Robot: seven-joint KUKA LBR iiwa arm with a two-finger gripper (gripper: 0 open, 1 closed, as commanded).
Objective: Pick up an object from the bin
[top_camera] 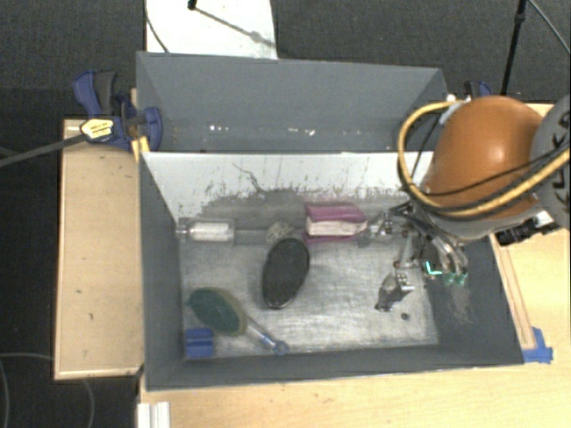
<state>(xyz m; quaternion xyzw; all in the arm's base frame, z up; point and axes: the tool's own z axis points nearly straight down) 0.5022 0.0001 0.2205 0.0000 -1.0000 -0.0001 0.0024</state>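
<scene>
Our gripper (390, 294) hangs over bare floor at the right side of the bin (294, 105); whether it is released or clenched, we cannot tell. Nothing is picked yet: a dark oval lump (285, 273) lies at the centre and a pink box (335, 220) by the back wall, so we should centre above one before descending.

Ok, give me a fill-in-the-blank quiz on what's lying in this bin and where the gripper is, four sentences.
1. The dark oval thing lies near the ____ of the bin floor.
2. The pink box rests against the bin's ____ wall.
3. The round green thing lies near the front ____ corner, as the camera sees it.
4. The gripper hangs over bare floor on the view's ____ side.

Missing words: middle; back; left; right.
</scene>
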